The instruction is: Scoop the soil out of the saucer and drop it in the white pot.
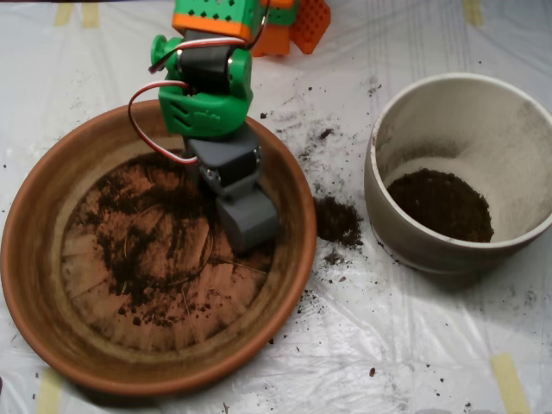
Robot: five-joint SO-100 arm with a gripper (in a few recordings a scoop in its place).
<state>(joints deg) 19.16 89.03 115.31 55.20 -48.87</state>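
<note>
Seen from above: a wide terracotta saucer (pixel 34 259) filling the left half of the worktop (pixel 405 345), which is covered with pale, crinkled plastic sheeting. Thin dark soil (pixel 138 250) scattered over the saucer's ridged floor, thickest from the centre toward 10 o'clock, sparse toward 5 o'clock. Reaching down from 12 o'clock, a green and orange arm (pixel 207 86) with a looping red and white cable, ending in the grey tool (pixel 247 220), low over the saucer floor at about 2 o'clock from the dish's centre, just inside the rim. Shells of the tool are partly open and closing, though the gap is not visible from this angle; contents hidden. At 3 o'clock from the saucer, near but apart, a cream pot (pixel 405 233), upright, dusty inside, with a dark bed of soil at its bottom. Between saucer and pot, a small spilled heap of soil (pixel 338 221) on the sheeting, plus loose specks strewn toward 12 o'clock. Strips of yellowish tape (pixel 509 384) at the sheeting's edges.
</note>
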